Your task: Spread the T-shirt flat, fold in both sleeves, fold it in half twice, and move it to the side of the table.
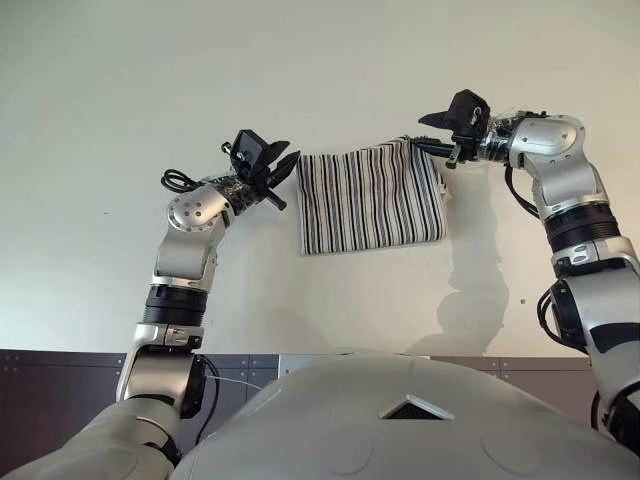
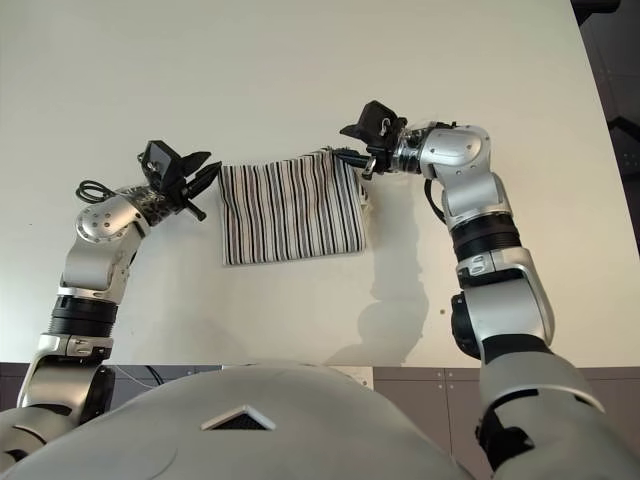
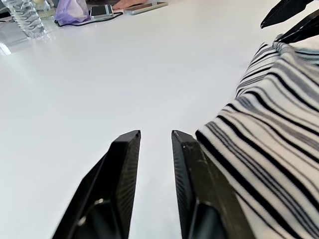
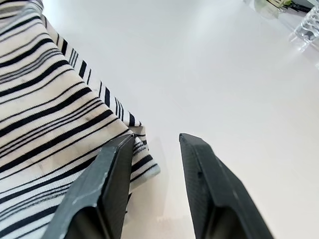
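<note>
1. From the head camera we look down on a plain white table top [image 1: 100,80]. The black-and-white striped cotton T-shirt [image 1: 370,200] lies on it, folded into a flat, roughly square packet between the two arms. The left gripper [image 1: 283,182] sits just beside the packet's left edge. The right gripper [image 1: 425,132] is at its far right corner.
2. In the left wrist view we see the left gripper's two black fingers [image 3: 124,164] parted by a narrow gap. Only bare table shows between them, and they hold nothing. One finger lies right alongside the shirt's striped edge. A clear plastic bottle [image 3: 25,17] stands at the far end of the table.
3. In the right wrist view we see the right gripper's fingers [image 4: 204,174] spread apart and gripping nothing. One finger lies over the shirt's corner, and a small tip of fabric shows in the gap.
</note>
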Controlling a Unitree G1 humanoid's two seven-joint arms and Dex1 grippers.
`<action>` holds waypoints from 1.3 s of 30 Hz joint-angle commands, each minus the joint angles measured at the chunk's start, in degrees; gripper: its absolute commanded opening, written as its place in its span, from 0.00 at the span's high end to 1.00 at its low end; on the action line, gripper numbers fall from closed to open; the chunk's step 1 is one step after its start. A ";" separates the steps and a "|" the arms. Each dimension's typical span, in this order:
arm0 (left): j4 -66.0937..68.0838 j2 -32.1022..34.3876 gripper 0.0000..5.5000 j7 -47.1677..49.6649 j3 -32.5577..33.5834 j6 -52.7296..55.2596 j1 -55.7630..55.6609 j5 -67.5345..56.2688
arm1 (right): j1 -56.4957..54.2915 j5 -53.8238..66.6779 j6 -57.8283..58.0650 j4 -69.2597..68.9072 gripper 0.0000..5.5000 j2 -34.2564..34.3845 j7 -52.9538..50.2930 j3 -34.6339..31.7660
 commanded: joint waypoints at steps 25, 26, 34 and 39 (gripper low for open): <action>19.99 5.84 0.80 9.84 -15.22 -40.10 -11.50 33.94 | 1.83 5.42 -2.15 4.62 0.70 6.02 18.35 2.79; 21.82 5.79 0.80 10.77 -15.46 -39.96 -12.37 34.97 | 1.85 4.32 -4.14 5.94 0.70 6.12 17.78 2.96; 24.75 2.99 0.80 11.71 -9.50 -39.52 -14.27 25.18 | 1.11 -1.05 -11.99 16.40 0.70 5.54 8.25 1.99; 20.71 2.93 0.80 18.07 -4.43 -38.68 -16.83 25.09 | 0.54 -1.13 -6.38 25.06 0.70 -1.42 -3.97 -3.53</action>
